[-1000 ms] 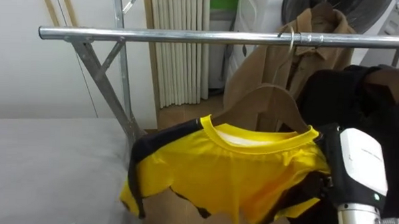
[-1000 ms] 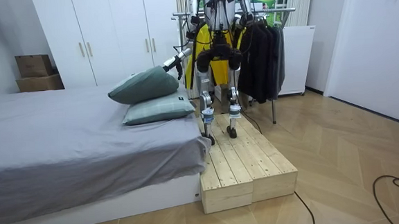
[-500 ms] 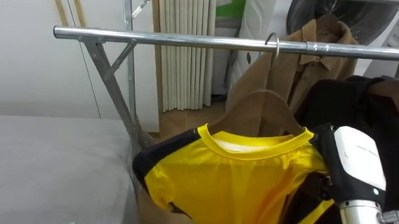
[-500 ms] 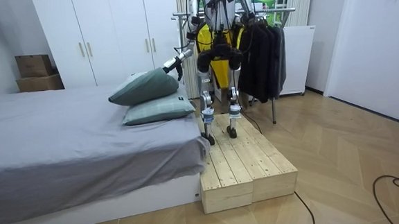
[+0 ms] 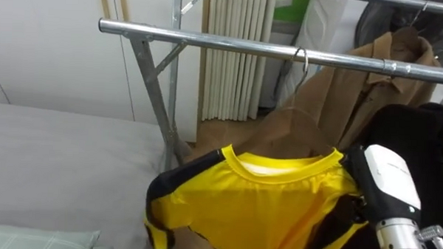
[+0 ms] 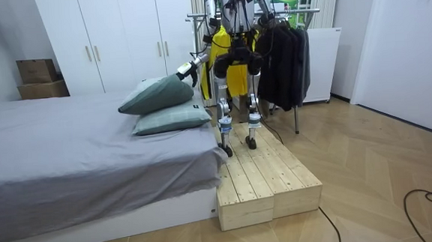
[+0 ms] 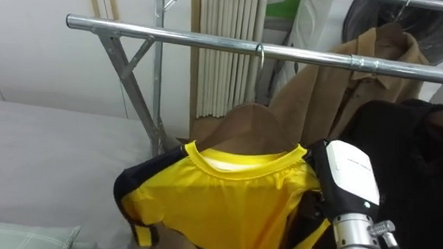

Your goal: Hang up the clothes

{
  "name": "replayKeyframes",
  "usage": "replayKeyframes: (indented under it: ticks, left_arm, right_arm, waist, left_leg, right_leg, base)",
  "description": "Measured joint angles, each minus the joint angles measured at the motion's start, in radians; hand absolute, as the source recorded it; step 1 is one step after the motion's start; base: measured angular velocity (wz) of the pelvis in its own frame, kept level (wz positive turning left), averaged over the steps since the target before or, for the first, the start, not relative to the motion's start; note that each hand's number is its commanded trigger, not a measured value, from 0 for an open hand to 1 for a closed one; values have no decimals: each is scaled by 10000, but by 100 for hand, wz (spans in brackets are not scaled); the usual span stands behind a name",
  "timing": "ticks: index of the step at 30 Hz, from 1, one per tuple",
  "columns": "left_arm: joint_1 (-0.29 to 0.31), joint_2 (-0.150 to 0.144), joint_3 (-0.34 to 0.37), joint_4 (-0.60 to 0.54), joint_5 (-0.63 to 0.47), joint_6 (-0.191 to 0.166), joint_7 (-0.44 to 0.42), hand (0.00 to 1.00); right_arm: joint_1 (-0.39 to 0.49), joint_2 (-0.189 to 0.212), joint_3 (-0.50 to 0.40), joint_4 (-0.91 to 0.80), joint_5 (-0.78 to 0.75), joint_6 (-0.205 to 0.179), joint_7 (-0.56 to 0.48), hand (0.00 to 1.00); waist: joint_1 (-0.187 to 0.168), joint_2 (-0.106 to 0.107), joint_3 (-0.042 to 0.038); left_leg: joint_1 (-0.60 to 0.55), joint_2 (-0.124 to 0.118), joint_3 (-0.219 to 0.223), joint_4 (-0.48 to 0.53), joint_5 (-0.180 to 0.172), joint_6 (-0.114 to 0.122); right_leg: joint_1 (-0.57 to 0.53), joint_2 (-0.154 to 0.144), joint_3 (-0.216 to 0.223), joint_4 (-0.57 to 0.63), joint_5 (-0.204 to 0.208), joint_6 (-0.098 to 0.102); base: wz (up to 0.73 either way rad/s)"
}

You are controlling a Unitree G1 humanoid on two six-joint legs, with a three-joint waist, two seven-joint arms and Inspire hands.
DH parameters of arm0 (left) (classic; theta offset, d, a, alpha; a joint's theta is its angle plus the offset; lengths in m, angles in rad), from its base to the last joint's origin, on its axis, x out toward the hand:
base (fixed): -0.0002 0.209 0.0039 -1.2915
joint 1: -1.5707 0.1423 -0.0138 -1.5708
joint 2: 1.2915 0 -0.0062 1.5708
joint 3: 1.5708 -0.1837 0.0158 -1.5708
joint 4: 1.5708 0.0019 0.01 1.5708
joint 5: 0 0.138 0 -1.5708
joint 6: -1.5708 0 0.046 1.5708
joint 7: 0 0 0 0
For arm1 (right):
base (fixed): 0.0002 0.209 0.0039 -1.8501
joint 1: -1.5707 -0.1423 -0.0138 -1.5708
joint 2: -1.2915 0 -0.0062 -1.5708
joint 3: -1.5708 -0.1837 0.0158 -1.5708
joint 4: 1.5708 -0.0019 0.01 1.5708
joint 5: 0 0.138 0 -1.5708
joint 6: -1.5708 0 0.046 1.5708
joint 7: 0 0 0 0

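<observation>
Room view: the robot stands on a wooden platform point(image 6: 265, 182) at the foot of the bed point(image 6: 68, 160), with its back to me, facing the clothes rack.
Yellow shirt point(image 5: 270, 207): draped on a wooden hanger point(image 7: 247, 122) whose hook point(image 5: 301, 57) is in front of the metal rail point(image 5: 210, 40), not over it, just left of a tan jacket point(image 5: 355, 92).
Right arm point(image 5: 386, 182): rises from the lower right against the shirt's shoulder. Its fingers are hidden behind the cloth, so I cannot tell whether it grips.
Step in hand: probably bringing the shirt on its hanger to the rail.
Doing it well: make sure the hook sits fully over the rail, then draw the hand down and clear without snagging a sleeve or nudging the jacket.
Eye views add: hook, rail and collar up close.
Room view adds: the robot's footing, the pillows point(image 6: 158, 93), and dark clothes point(image 6: 283, 57) further along the rack.
</observation>
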Motion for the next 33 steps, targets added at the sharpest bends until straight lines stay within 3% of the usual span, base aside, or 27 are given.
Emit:
replayKeyframes:
  ticks: [16, 18, 33]
  left_arm:
    - [-1, 62, 1, 166, 655, -194, -840, 0]
    - [0, 58, 5, 165, 655, -193, -899, 0]
    - [277, 49, 221, 194, 902, -193, -1275, 0]
  right_arm:
    - [-576, 139, 314, 1247, 184, -386, 202, 100]
    - [-618, 130, 292, 1535, 636, -397, 237, 100]
    - [-1412, -30, -85, 2777, 1410, -537, 284, 100]
  waist:
    - [502, 47, 53]
    - [514, 48, 56]
    - [528, 91, 60]
  left_leg:
    - [58, -71, -549, -79, 8, 9]
    - [92, -123, -735, -85, 8, 10]
    - [127, -136, -816, -86, 9, 12]
  right_leg:
    - [313, -115, -516, -339, -75, 63]
    - [333, -170, -530, -261, -193, 82]
    - [354, -189, -651, -131, -239, 78]
  base:
    - [10]
    - [13]
    - [0]
